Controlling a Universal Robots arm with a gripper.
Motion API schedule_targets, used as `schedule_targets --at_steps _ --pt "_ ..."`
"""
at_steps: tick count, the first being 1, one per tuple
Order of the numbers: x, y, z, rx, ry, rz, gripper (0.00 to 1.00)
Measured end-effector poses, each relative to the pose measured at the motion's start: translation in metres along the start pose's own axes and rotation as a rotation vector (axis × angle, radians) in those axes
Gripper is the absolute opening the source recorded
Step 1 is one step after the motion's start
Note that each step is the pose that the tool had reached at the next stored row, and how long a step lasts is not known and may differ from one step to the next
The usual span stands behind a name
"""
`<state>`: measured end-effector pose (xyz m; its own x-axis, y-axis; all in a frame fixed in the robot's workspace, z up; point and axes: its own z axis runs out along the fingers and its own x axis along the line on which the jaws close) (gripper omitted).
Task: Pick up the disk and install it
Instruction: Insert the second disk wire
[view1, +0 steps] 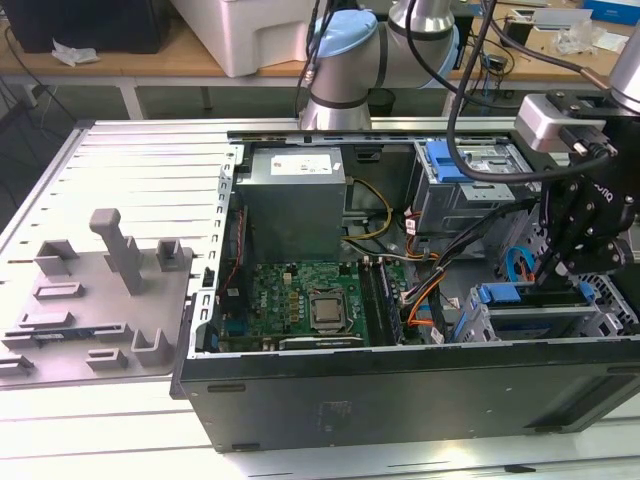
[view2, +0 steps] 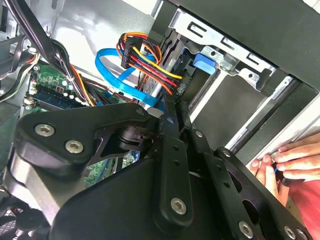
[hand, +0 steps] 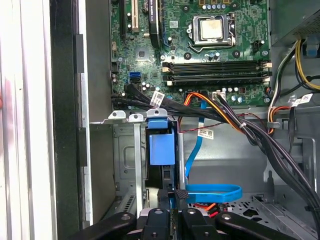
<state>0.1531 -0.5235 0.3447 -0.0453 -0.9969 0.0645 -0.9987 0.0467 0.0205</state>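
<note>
Disk (hand: 162, 150) sits edge-on inside our cage (hand: 127, 165) in the case (view1: 400, 400); gripper (hand: 172, 200) jaws pinch it.

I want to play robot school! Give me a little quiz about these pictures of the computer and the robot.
1. True or false: the computer case lies open, its motherboard showing.
2. In the first wrist view, the flat cable looped near the gripper is: A red, B blue, C green.
3. Fill in: in the second wrist view, a person's ___ is by the case's edge.
Key: 1 true; 2 B; 3 hand.
</note>
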Motion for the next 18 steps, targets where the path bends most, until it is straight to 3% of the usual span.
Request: schedule_targets --at_steps 18 --pt "-0.0002 -0.0003 0.0020 0.0001 0.0004 -0.001 0.16"
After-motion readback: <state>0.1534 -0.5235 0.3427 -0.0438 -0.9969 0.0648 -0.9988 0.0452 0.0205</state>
